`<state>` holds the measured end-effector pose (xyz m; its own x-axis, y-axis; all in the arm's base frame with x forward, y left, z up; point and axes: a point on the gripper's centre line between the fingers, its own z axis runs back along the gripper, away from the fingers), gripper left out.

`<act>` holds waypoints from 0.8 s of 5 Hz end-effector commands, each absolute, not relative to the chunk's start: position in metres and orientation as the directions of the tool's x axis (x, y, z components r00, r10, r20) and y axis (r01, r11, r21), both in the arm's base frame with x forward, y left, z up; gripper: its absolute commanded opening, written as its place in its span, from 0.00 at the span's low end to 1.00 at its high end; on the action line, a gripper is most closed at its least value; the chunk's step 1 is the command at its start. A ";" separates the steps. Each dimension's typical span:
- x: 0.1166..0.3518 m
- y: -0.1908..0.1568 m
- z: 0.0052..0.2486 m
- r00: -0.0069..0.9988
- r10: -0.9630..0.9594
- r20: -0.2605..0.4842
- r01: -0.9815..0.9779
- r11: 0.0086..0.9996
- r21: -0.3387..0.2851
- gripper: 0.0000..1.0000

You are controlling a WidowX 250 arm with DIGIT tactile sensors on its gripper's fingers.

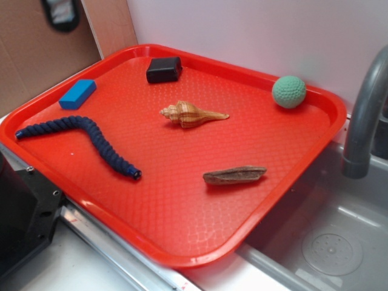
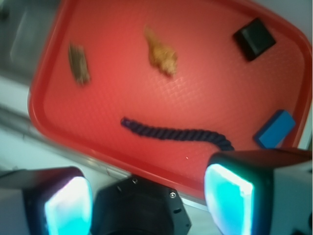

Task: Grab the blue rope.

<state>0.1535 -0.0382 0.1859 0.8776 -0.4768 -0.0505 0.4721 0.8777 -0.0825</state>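
Wrist view shows the gripper (image 2: 149,196): two blocky fingers (image 2: 230,193) with dark outer shells and glowing cyan-teal inner pads, the one toward the blue rope's (image 2: 176,132) hidden end sharper, the other blurred. Between them sits a black angular mount (image 2: 139,208) with small silver screws on top. Light grey housing edges flank both fingers.

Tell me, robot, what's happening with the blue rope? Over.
Tool open, empty, high above the tray's edge. Blue rope lying bent on the tray, untouched. Nothing on it; blue block nearest, apart from it.
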 end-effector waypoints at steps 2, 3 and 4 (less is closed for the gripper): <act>0.131 -0.039 0.173 0.310 -0.947 -0.083 0.943 0.317 -0.103 1.00; 0.135 -0.038 0.177 0.266 -0.962 -0.055 0.958 0.270 -0.092 1.00; 0.138 -0.035 0.182 0.272 -0.962 -0.039 0.958 0.274 -0.082 1.00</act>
